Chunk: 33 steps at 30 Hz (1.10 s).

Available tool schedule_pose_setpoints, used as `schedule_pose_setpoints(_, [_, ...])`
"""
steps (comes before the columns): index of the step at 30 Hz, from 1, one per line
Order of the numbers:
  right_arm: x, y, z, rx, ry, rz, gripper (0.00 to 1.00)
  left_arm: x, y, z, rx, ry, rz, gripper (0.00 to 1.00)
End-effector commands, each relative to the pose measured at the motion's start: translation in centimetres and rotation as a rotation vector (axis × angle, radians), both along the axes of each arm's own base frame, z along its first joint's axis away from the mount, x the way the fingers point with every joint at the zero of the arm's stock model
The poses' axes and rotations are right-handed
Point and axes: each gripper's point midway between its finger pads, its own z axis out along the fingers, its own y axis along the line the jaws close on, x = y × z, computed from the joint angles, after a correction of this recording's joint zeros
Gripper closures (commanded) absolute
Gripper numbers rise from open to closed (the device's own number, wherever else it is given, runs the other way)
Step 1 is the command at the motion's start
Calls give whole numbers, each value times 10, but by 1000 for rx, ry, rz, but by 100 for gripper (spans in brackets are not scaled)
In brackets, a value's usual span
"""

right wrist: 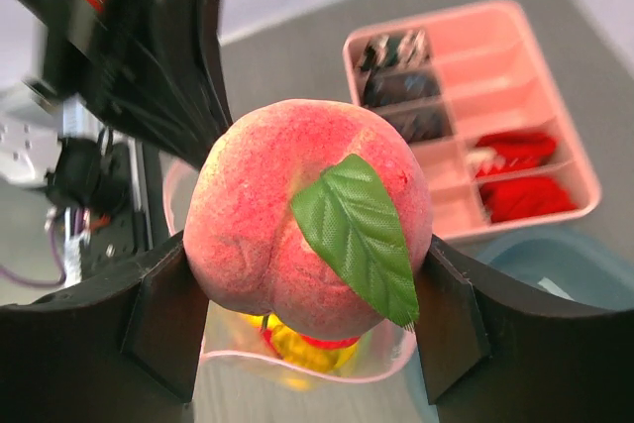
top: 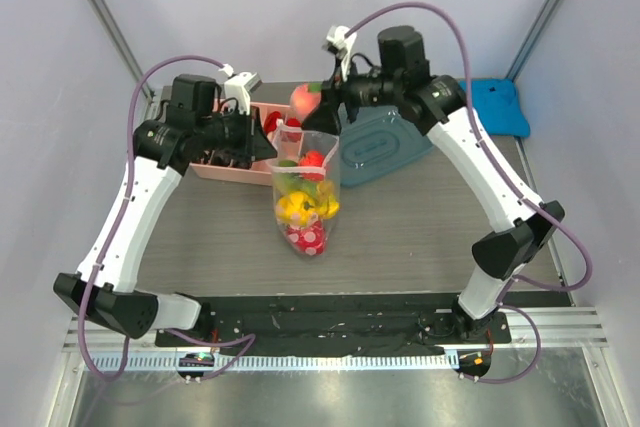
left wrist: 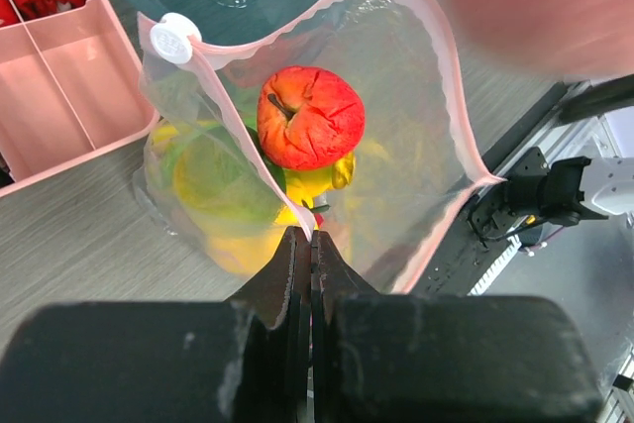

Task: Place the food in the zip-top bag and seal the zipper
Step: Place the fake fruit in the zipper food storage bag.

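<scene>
Your right gripper (right wrist: pixel 307 316) is clamped on the peach (right wrist: pixel 297 215), just above the open mouth of the bag (left wrist: pixel 416 156). Your left gripper (left wrist: pixel 305 245) is pinched shut on the bag's rim at the zipper (left wrist: pixel 230 111), holding it up above the tabletop (top: pixel 420 237).

Bring the peach straight down, centred between the two rims, and let go only once it is below the zipper. The apple (left wrist: pixel 310 116) sits high inside, so room looks tight, and I'd aim for the gap beside it. The left pinch must not slip, or the mouth will probably sag closed.
</scene>
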Motion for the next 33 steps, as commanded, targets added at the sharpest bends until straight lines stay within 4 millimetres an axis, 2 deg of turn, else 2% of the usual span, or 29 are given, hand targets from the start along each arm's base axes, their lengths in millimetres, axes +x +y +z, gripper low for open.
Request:
schedule_pose_setpoints(1, [-14,4,-38,-112,14,54,56,-11,-6,37,-62,-139,-56,100])
schedule_pose_setpoints(3, [-20,6,-54,-167,30,90,56,-13,-7,38,-64,-147,-60,100])
schedule_pose_setpoints(5, [-37,8,-62,-214,49,146,53,-14,-8,38,-64,-149,-65,100])
schedule_pose_setpoints(7, [-48,10,-69,-251,32,221,45,-13,-7,38,-62,-151,-54,100])
schedule_pose_setpoints(8, [-60,8,-68,-270,47,253,37,-14,-7,38,-63,-151,-53,100])
schedule_pose_setpoints(10, [-68,7,-68,-289,18,305,25,-14,-7,37,-66,-152,-48,100])
schedule_pose_setpoints(11, [-78,5,-69,-309,27,326,12,-14,-7,36,-66,-153,-49,100])
schedule_pose_setpoints(13, [-82,1,-76,-356,19,334,0,-14,-8,37,-69,-155,-51,100])
schedule_pose_setpoints(15, [-84,0,-77,-370,14,334,0,-15,-8,36,-69,-154,-49,100])
schedule_pose_setpoints(21, [-83,-3,-54,-330,-10,266,0,-18,-9,33,-76,-160,-65,100])
schedule_pose_setpoints(24, [-68,-2,-46,-290,-21,167,1,-28,-15,40,-110,-200,-135,100])
schedule_pose_setpoints(26, [-38,-3,-37,-228,-35,70,3,-30,-15,38,-115,-209,-148,100])
schedule_pose_setpoints(27, [-24,-6,-34,-201,16,-6,4,-30,-15,39,-116,-216,-145,100])
schedule_pose_setpoints(28, [-3,-15,-22,-162,2,-74,6,-29,-15,39,-112,-216,-139,100])
schedule_pose_setpoints(29, [8,-18,-19,-150,21,-108,10,-29,-14,39,-110,-215,-136,100])
schedule_pose_setpoints(30, [19,-18,-27,-156,57,-135,12,-28,-14,39,-106,-216,-135,100])
schedule_pose_setpoints(31, [22,-21,-25,-155,70,-152,14,-28,-13,40,-105,-220,-131,100])
schedule_pose_setpoints(33, [27,-23,-33,-178,79,-165,14,-28,-14,39,-105,-218,-132,100])
